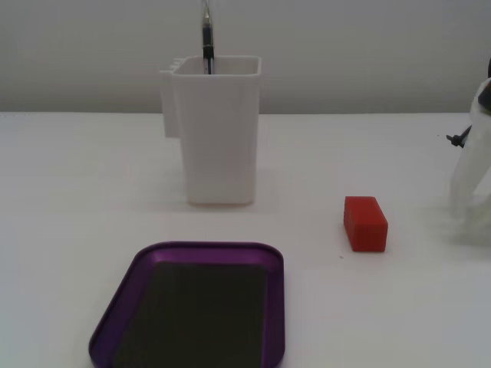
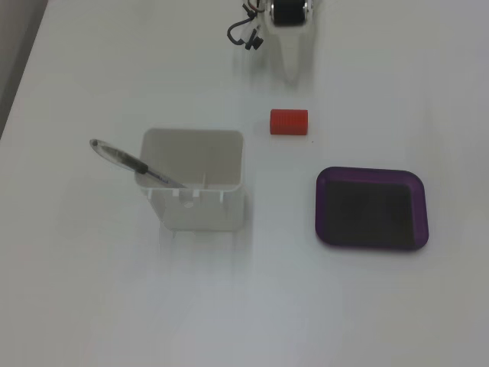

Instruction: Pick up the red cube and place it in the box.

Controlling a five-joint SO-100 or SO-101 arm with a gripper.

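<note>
Red ribbed oblong cube (image 1: pixel 365 223)

end effector (image 2: pixel 293 65) blurred, box (image 1: pixel 115 322) bottom edge cropped

You have no lettering, label, brand mark or number to read in either fixed view. The red cube (image 1: pixel 365 223) shows plain faces, the purple box (image 1: pixel 193 313) has a bare rim and a dark floor with no marking, and the white container (image 1: pixel 215 138) carries no print. The pen (image 2: pixel 131 163) standing in it is too small for you to make out any writing on its barrel.
</note>
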